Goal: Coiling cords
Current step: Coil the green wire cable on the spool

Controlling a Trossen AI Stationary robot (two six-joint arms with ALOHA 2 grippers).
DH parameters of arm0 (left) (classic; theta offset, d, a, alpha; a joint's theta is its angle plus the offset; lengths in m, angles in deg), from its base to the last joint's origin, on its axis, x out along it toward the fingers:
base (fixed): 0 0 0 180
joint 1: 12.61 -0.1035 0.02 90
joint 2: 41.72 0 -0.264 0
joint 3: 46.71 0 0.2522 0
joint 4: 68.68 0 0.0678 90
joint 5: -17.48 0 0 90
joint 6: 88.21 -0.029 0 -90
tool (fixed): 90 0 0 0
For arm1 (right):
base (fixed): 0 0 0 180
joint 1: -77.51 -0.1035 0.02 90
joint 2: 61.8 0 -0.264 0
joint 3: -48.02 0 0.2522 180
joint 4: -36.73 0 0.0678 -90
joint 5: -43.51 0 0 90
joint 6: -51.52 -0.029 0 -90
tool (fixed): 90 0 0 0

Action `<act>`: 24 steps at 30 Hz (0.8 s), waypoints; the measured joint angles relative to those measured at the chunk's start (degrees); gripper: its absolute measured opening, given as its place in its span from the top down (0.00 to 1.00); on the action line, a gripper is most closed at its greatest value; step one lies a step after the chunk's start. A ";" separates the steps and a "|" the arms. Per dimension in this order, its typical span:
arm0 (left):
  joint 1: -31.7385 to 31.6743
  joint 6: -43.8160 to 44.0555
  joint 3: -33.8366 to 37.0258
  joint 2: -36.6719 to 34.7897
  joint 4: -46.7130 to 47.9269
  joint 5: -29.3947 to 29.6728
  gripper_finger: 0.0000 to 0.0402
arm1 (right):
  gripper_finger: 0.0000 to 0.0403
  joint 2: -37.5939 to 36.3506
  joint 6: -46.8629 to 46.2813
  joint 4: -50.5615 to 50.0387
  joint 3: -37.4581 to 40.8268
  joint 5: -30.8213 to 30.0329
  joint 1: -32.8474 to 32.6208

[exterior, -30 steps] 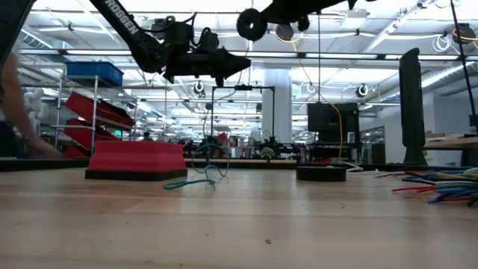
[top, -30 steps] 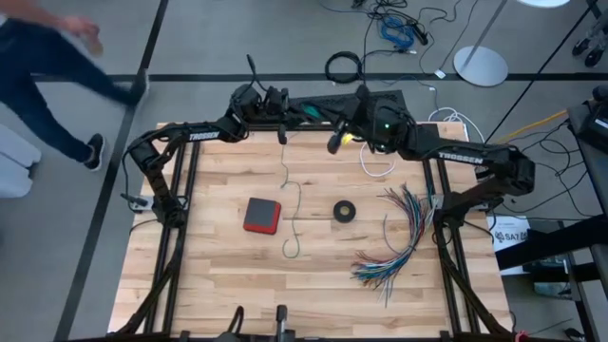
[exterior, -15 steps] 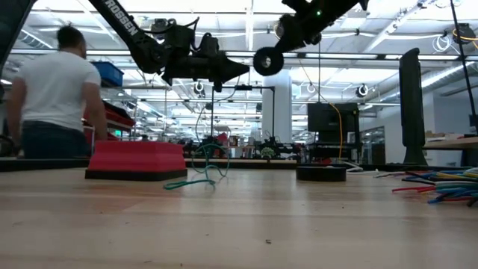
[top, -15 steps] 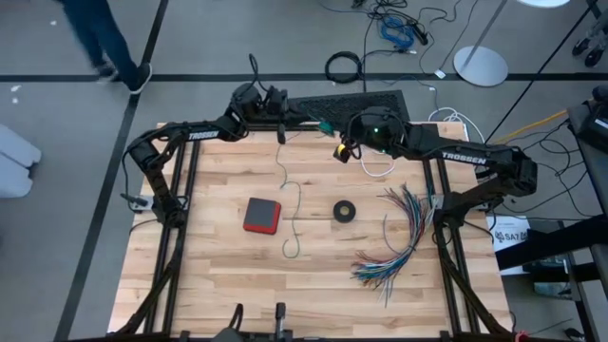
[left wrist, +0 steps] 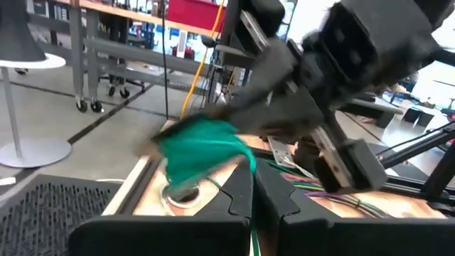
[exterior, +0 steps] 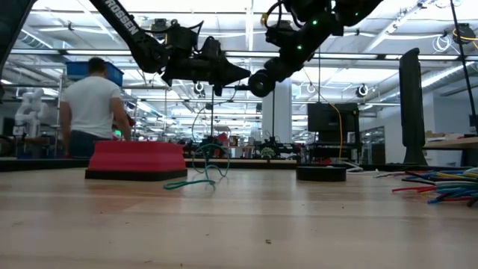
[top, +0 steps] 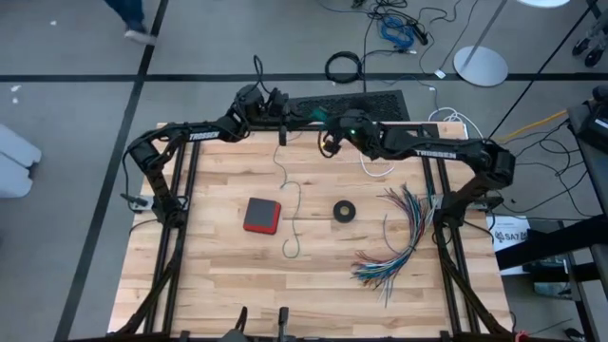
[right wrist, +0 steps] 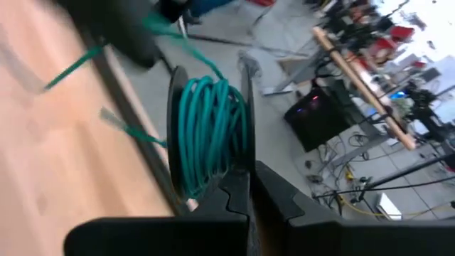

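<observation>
Teal-green cord [right wrist: 210,131], coiled, pinched by closed right tool [top: 328,144]; closed left tool [top: 302,115] grips its strand above worktop [top: 218,275].

The smooth grey floor [top: 76,104] with dark lines fills the upper frame. A round white lamp base [top: 480,64] stands upper right; a person [exterior: 93,104] stands at left.

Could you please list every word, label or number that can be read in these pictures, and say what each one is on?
"TROSSEN": white letters on the left arm, high view.
"TROSSEN": white letters on the right arm, high view.
"ROSSEN": first letter cut off by the picture's edge, on the left arm, low view.
A white label beside the table's right edge has dark print, too small to read.
Nothing readable in either wrist view.
</observation>
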 joint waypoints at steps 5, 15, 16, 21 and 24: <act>0.49 2.07 0.00 0.00 -0.18 0.08 0.99 | 1.00 2.04 0.30 7.01 0.00 1.24 2.12; 2.18 2.89 -0.04 -0.02 -1.58 3.86 0.97 | 1.00 7.23 -2.63 22.51 0.07 11.70 5.01; 2.20 2.89 -0.04 -0.02 -1.85 3.87 0.97 | 1.00 7.50 -3.28 23.46 0.07 12.75 5.32; 2.37 2.49 -0.05 -0.07 -1.98 6.49 0.96 | 1.00 7.69 -5.83 26.93 0.07 15.72 6.63; 2.98 1.22 -0.09 -0.09 -1.58 10.06 0.92 | 1.00 7.69 -7.58 30.33 0.07 18.35 7.25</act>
